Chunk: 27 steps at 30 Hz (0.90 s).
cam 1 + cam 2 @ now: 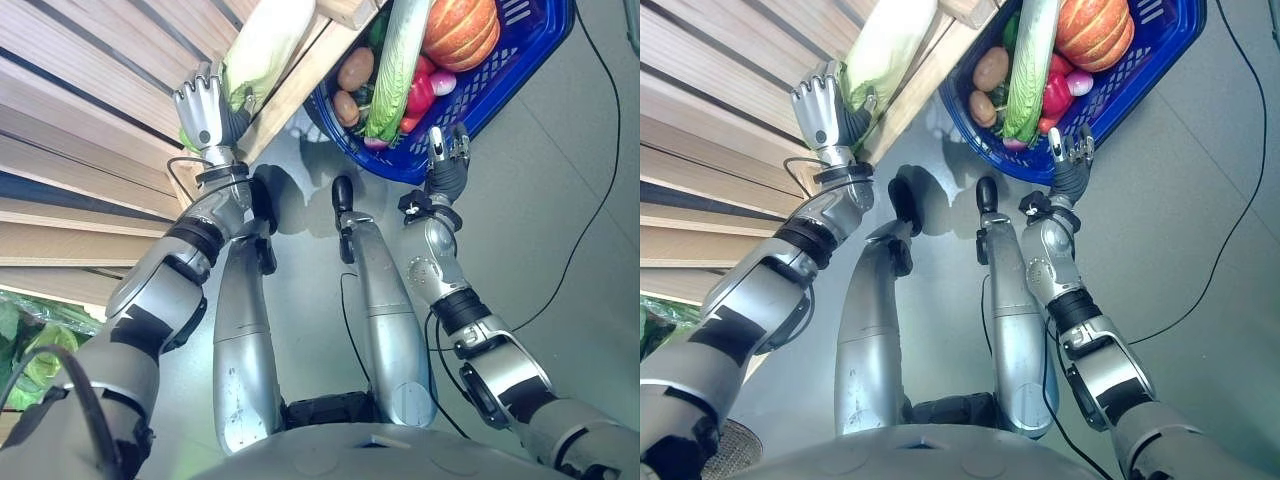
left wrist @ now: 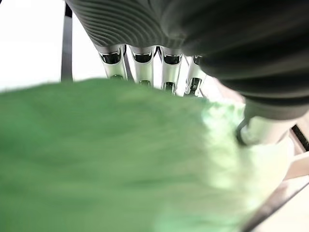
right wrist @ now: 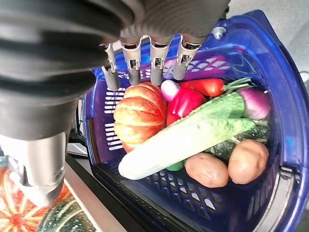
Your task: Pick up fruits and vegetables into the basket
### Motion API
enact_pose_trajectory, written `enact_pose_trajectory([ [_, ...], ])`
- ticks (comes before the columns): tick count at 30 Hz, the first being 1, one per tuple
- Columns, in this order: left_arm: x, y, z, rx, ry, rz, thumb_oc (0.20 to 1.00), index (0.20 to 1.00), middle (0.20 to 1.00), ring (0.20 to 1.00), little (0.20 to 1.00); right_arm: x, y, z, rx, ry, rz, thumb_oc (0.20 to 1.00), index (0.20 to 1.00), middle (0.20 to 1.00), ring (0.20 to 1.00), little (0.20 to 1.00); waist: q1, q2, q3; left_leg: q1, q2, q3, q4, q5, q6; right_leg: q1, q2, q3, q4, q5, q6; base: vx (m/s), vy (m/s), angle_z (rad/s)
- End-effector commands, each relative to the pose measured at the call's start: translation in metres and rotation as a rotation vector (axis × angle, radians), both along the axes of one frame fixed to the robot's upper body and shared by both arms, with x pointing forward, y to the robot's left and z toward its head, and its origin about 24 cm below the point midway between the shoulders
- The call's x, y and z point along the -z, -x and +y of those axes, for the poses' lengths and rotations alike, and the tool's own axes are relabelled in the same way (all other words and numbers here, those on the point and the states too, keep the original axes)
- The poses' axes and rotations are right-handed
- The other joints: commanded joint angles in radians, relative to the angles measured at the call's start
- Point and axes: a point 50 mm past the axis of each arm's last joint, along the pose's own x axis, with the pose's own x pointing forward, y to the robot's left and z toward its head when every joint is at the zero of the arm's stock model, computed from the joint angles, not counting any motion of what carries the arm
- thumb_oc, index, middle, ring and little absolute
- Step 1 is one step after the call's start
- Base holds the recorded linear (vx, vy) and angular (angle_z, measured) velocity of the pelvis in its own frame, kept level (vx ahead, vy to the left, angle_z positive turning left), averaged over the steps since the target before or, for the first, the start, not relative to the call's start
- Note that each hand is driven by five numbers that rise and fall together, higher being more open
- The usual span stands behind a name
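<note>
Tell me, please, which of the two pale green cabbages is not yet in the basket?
The cabbage lying on the wooden shelf, against the left hand; the other cabbage lies in the blue basket.

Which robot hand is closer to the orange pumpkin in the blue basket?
Right. The right hand is at the basket rim just below the pumpkin; the left hand is away at the shelf, on a cabbage.

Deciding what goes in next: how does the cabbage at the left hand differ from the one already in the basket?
The cabbage on the shelf lies on the wooden shelf, with the left hand curled round its leafy end; the cabbage in the basket rests free in the blue basket, between the pumpkin and potatoes. The right hand is open at the basket's rim. Both are long, pale green.
</note>
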Motion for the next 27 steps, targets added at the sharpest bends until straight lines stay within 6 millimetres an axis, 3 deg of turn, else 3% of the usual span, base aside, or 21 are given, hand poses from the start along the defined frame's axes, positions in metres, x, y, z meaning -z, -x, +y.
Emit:
enact_pose_trajectory([
  [1,0.014,0.005,-0.015,0.060,-0.061,-0.005,0.200,0.200,0.200,0.200,0.200,-0.002,0.014,-0.001,-0.012,-0.001,-0.065,1.000,1.000,1.000,1.000,1.000,0.017,-0.015,-0.056,0.027,-0.052,0.030,-0.016,-0.081,-0.035,0.031,0.036,-0.072,-0.078,0.075,0.053,0.00,0.010,-0.04],
  [7,0.016,0.008,-0.016,0.072,-0.077,-0.024,0.200,0.200,0.200,0.200,0.200,0.000,0.017,0.000,-0.022,0.005,-0.058,1.000,1.000,1.000,1.000,1.000,0.019,-0.012,-0.056,0.062,-0.050,0.034,-0.031,-0.076,-0.035,0.061,0.034,-0.072,-0.088,0.076,0.053,0.00,0.000,0.00],
  [18,0.006,0.036,0.026,0.007,-0.005,-0.349,0.200,0.200,0.200,0.200,0.200,0.008,0.030,-0.008,-0.025,0.022,-0.070,1.000,1.000,1.000,1.000,1.000,0.052,0.009,-0.056,0.227,-0.054,0.021,-0.101,-0.067,-0.042,0.234,0.027,-0.086,-0.152,0.056,0.053,0.00,0.001,0.00],
  [27,0.011,0.051,0.039,-0.002,-0.020,-0.366,0.200,0.200,0.200,0.200,0.200,-0.001,0.032,-0.014,-0.011,0.036,-0.105,1.000,1.000,1.000,1.000,1.000,0.081,0.017,-0.056,0.351,-0.074,-0.012,-0.188,-0.035,-0.045,0.376,0.023,-0.106,-0.246,0.059,0.041,0.02,-0.021,0.15],
])
